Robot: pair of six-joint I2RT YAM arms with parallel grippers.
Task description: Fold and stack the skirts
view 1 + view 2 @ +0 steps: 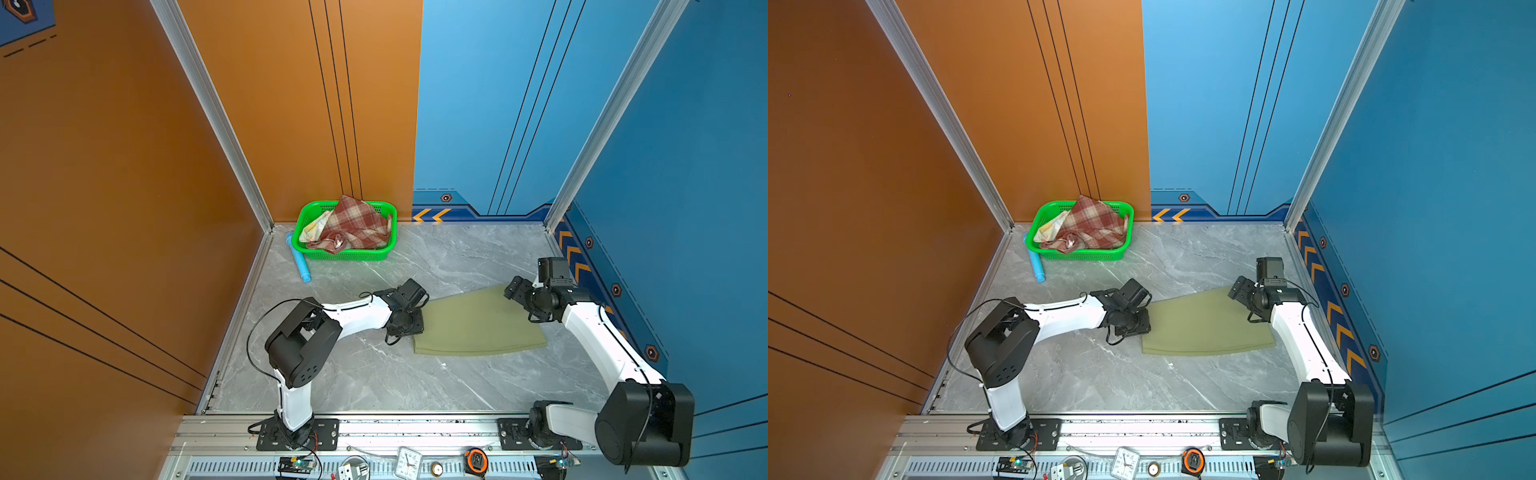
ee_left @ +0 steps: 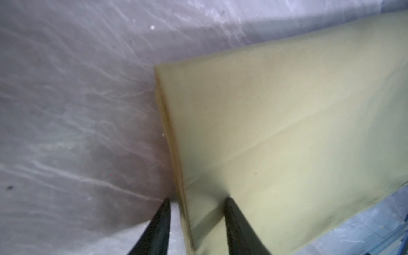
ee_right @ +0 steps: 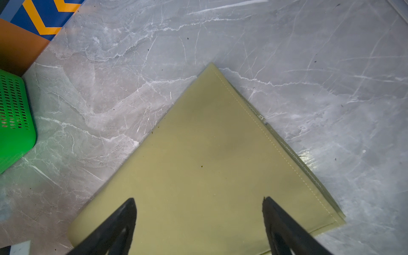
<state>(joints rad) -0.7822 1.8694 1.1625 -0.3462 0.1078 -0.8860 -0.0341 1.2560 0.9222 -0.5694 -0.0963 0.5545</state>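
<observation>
Currently the plain olive-green cloth skirt [image 1: 478, 328] is lying flat on the grey marbled bench [image 1: 365, 382], the left gripper [image 2: 197, 199] straddling its edge with jaws apart, the right gripper [image 3: 198, 198] hovering wide open above a corner; likely best pinching every layer before lifting.

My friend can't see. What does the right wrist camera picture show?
The open right tool is above an olive-green skirt lying flat on a grey marble table. A corner of a green basket shows at the edge.

No words are legible; only orange chevrons [image 1: 432, 215] mark the blue wall trim [image 1: 461, 211].
</observation>
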